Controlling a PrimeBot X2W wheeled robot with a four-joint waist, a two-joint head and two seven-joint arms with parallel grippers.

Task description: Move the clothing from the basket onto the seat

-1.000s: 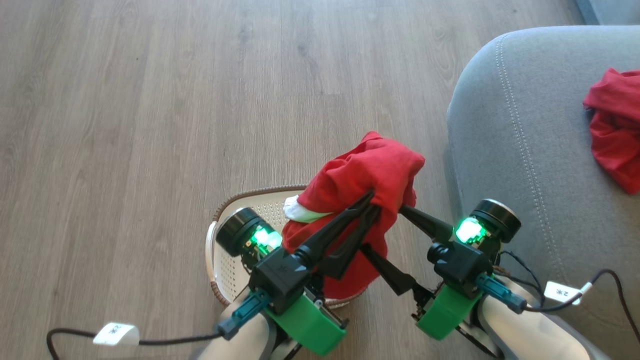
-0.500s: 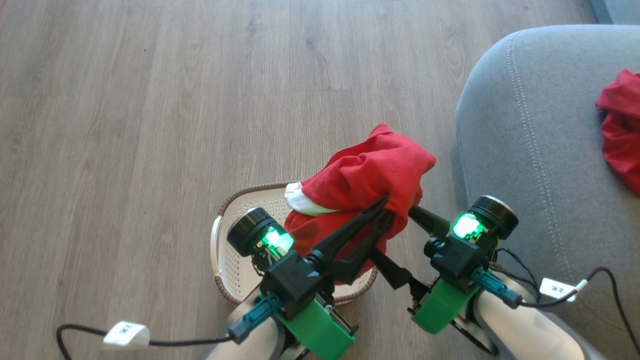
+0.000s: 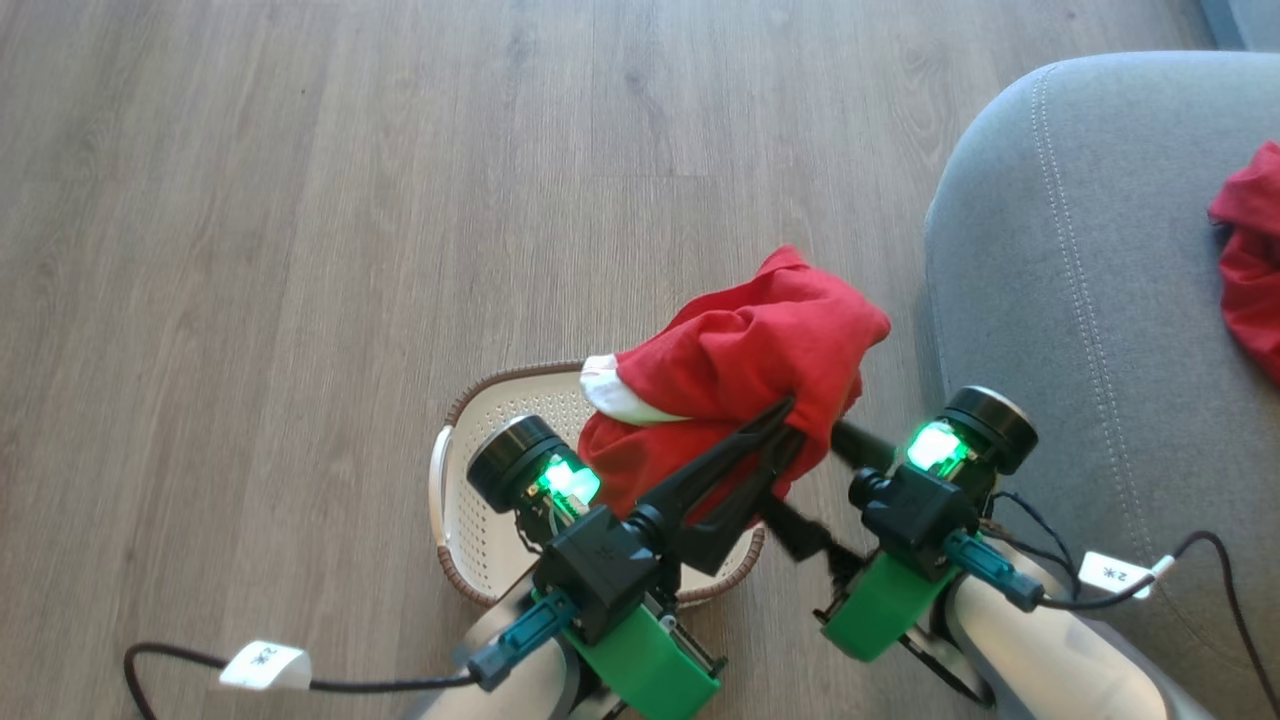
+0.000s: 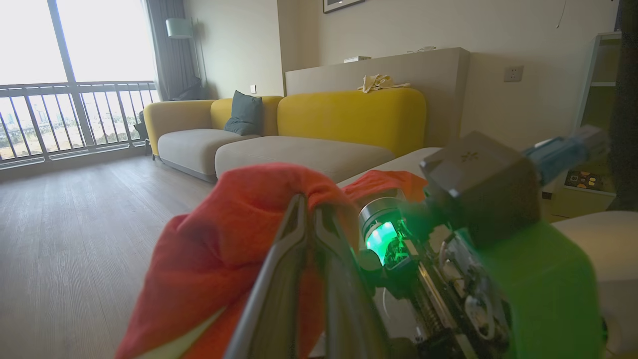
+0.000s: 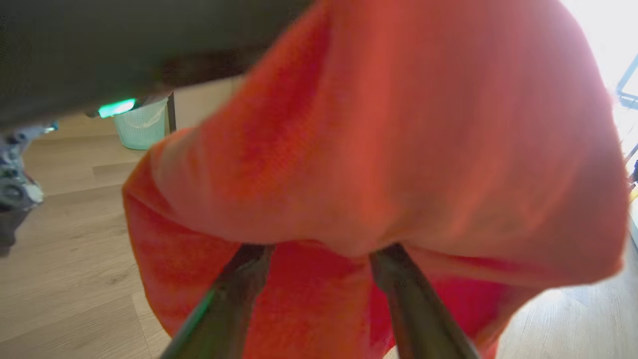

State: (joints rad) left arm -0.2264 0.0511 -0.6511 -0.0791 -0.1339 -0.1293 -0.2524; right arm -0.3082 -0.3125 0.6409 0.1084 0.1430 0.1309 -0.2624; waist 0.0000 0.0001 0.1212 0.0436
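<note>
My left gripper [image 3: 792, 425] is shut on a bright red garment [image 3: 745, 350] with a bit of white trim and holds it above the cream basket [image 3: 455, 520], which stands on the floor. In the left wrist view the fingers [image 4: 299, 219] pinch a fold of this garment [image 4: 234, 224]. My right gripper [image 3: 815, 470] is open, its tips hidden under the hanging cloth. In the right wrist view its two fingers [image 5: 249, 259] stand apart with the garment [image 5: 374, 149] draped over them. A second red garment [image 3: 1250, 270] lies on the grey seat [image 3: 1060, 300] at the right.
Wood-look flooring [image 3: 300, 250] stretches to the left and ahead of the basket. Tagged cables [image 3: 265, 665] trail from both forearms. In the left wrist view a yellow and grey sofa [image 4: 319, 129] stands along the far wall. A pale green bin [image 5: 142, 124] stands on the floor.
The whole picture has slid a little to the right, so the camera moved. The held garment has drifted slightly toward the seat, and more of the basket's floor shows.
</note>
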